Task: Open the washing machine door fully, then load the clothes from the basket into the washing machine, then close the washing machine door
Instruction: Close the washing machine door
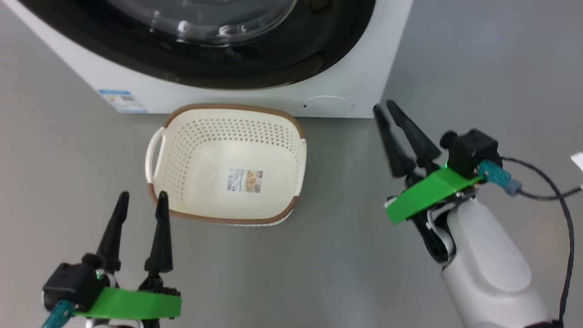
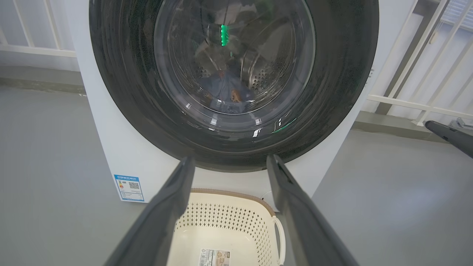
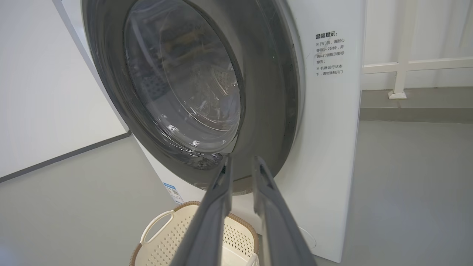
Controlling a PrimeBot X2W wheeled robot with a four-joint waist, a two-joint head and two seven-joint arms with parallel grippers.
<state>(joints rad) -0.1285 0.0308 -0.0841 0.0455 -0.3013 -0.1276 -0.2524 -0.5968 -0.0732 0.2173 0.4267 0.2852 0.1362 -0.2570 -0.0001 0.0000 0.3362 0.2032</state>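
The washing machine [image 1: 360,77] stands ahead with its washing machine door [image 1: 278,68] lying flat against the front, black rim and glass bowl facing me. Through the glass in the left wrist view, blue clothes [image 2: 226,92] with an orange-brown print lie in the drum. The basket [image 1: 200,150] sits on the floor before the machine, holding nothing but a paper label. My left gripper [image 1: 142,195] is open just left of the basket's near corner. My right gripper [image 1: 382,105] hovers right of the basket near the machine's lower right corner, its fingers a narrow gap apart with nothing between them.
A blue energy sticker [image 1: 122,100] marks the machine's lower left. A black cable [image 1: 562,200] trails from my right wrist. White railings [image 2: 406,101] run behind the machine on the right, and grey floor spreads on both sides.
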